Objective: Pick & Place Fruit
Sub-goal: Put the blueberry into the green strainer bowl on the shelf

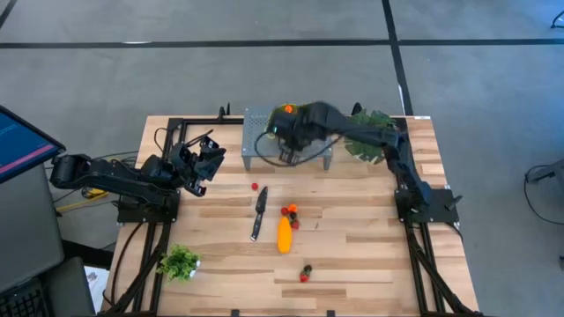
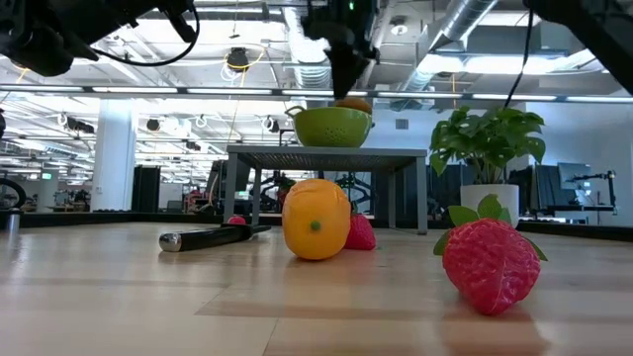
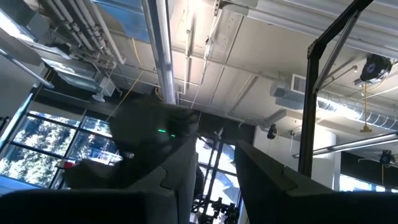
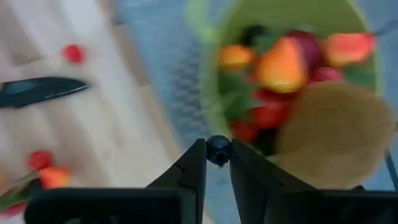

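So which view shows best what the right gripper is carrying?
The right wrist view: a dark ball sits pinched in the right gripper, over the green bowl. In the high and low views the arm hides it; the left wrist view faces the ceiling.

In the high view, the wide strip of table (image 1: 370, 255) at the lower right is bare wood, so a gripper could slide through there. The middle is crowded. A black knife (image 1: 259, 213) lies next to the long yellow-orange fruit (image 1: 284, 236), with small red and orange pieces (image 1: 290, 210) just above it. One more little piece sits lower down.

At the top middle, a grey stand (image 1: 257, 141) blocks the way, and the right gripper (image 4: 217, 163) hangs over the green bowl (image 2: 332, 126) there. A big leafy plant (image 1: 368, 134) fills the upper right. A small plant (image 1: 180, 261) sits at lower left.
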Tool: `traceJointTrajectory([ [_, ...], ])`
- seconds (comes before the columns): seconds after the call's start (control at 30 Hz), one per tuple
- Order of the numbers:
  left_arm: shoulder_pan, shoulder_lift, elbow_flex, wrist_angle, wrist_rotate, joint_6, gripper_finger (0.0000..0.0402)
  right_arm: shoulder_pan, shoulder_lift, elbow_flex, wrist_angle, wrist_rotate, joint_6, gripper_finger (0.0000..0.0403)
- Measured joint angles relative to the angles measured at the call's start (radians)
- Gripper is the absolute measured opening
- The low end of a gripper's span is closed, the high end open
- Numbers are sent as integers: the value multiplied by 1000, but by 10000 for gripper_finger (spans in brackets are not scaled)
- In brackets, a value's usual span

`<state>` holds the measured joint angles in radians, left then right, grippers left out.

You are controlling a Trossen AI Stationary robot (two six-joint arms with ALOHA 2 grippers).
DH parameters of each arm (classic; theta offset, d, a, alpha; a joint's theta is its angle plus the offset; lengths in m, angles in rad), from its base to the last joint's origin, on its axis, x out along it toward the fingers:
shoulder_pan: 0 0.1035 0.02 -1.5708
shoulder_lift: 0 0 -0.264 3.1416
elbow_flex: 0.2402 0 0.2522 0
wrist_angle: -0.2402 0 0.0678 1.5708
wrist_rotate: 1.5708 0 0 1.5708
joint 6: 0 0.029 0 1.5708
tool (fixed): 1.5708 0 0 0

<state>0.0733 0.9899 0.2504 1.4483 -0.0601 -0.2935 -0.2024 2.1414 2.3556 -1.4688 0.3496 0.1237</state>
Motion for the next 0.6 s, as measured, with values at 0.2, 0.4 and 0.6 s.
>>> traceJointTrajectory([
  [0.2,0,0,0,0,0,0,106,-119,0,-1,27,-73,-4,53],
  [0.4,0,0,0,0,1,0,106,-148,0,-1,92,-176,4,54],
  [0.6,0,0,0,0,2,0,106,-117,0,-1,93,-194,-5,66],
])
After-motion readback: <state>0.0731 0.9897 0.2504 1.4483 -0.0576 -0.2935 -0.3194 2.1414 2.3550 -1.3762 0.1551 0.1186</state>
